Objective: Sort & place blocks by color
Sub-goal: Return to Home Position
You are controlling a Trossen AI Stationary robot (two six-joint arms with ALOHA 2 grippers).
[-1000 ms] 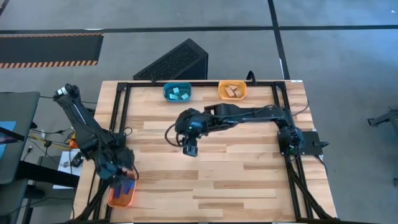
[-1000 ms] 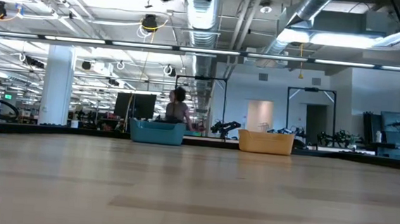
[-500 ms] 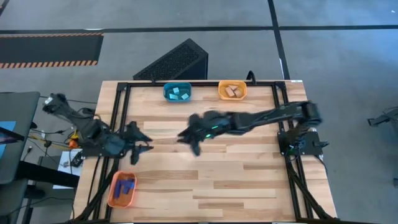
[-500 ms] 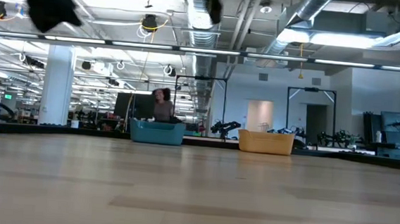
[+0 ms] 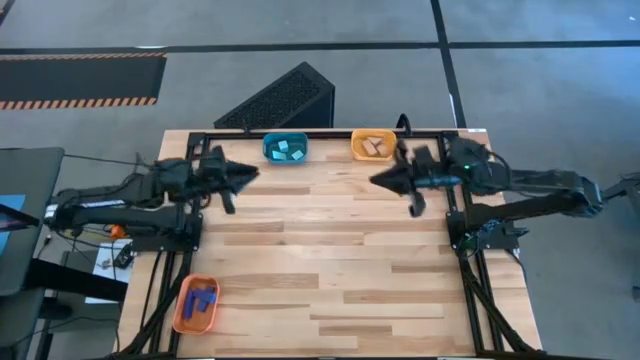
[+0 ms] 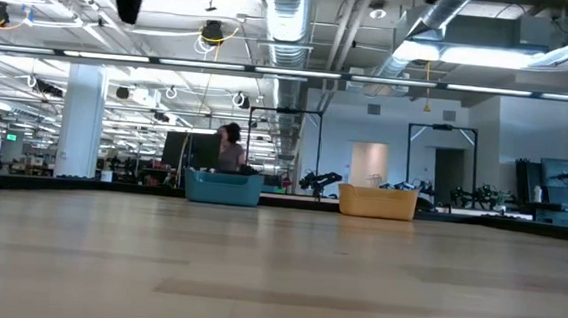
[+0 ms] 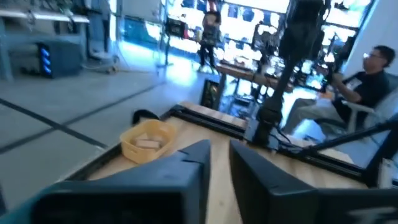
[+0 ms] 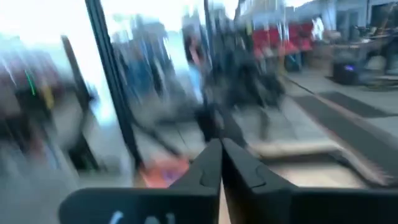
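Dark blue oblong blocks [image 5: 203, 299] lie in an orange plastic bin [image 5: 181, 318] at the wooden table's [image 5: 330, 260] near-left corner. The left gripper [image 5: 248, 172] hangs by the left edge, fingers almost together, empty. At the far edge, light cyan blocks [image 5: 288, 148] fill a teal plastic tray [image 5: 268, 150], with pale tan wooden blocks [image 5: 376, 146] in an orange plastic tray [image 5: 356, 148] beside it. The right gripper [image 5: 380, 181] hangs by the right edge, fingers together.
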